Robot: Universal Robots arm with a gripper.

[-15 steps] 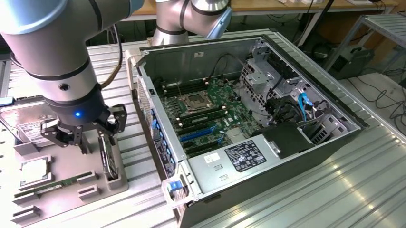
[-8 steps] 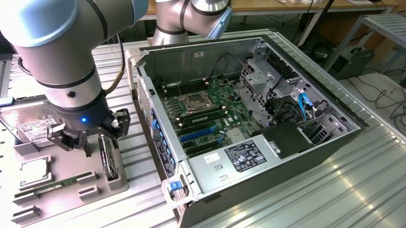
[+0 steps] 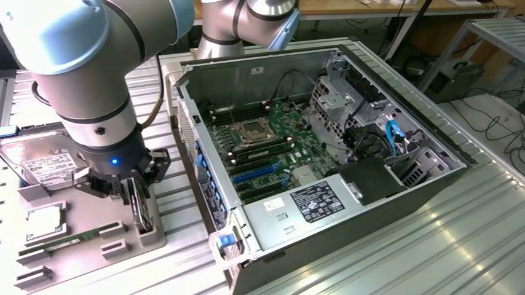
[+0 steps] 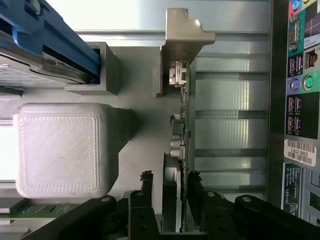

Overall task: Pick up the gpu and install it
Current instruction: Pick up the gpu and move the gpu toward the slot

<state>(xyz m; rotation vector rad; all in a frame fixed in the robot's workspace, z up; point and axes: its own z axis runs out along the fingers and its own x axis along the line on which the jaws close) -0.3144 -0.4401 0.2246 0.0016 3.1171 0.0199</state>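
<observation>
Gpu (image 4: 176,145) stands on edge in its slot at the tray's (image 3: 156,236) edge beside the case (image 3: 328,239). Your gripper (image 4: 170,180) straddles it, jaws spread. Squeeze off-centre and you could tilt the card and jam it.

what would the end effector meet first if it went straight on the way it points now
The thin black graphics card with the silver metal bracket, standing on edge in the grey plastic tray under the end effector. Contact looks close, though depth is hard to judge.
</observation>
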